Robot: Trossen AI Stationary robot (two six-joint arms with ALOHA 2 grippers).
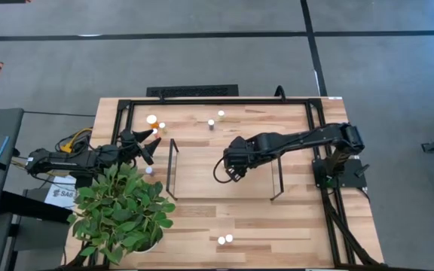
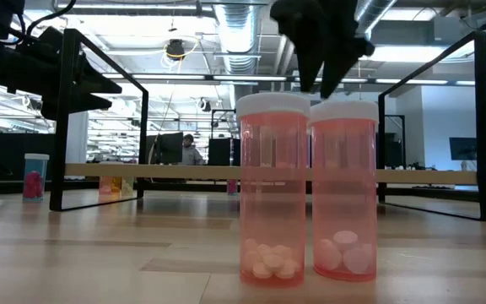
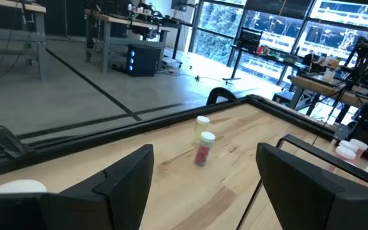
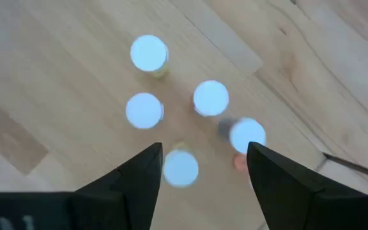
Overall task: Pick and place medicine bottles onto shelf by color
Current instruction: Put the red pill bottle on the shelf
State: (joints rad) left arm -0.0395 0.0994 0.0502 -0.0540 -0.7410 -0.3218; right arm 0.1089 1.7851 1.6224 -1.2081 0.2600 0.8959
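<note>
Your right gripper [image 1: 230,172] hangs at the centre of the high view, over the light-wood shelf [image 1: 202,169] between its two black wire ends. Its fingers [image 4: 136,179] are spread with nothing between them. Its wrist camera looks straight down on six bottles [image 4: 210,98] standing in a loose cluster on the shelf; one cap [image 4: 181,168] sits in the gap between the fingertips at the lower middle of that frame, and another [image 4: 247,135] just beside the far finger shows a dark grey body.

In the low view that gripper is the dark shape at top centre, directly above two pink bottles [image 2: 274,187] that stand side by side in the foreground, pills in their bottoms.

Your left gripper [image 1: 151,143] waits at the left of the high view, above the leafy plant [image 1: 119,211], jaws spread and empty. Just off its tips, toward the upper left, stand three white-capped bottles [image 1: 152,120]. Its wrist view shows two more near a table corner, one holding red pills [image 3: 203,148].

Two bottles [image 1: 215,119] stand at upper centre of the table [image 1: 202,226], and two [image 1: 224,239] at lower centre
</note>
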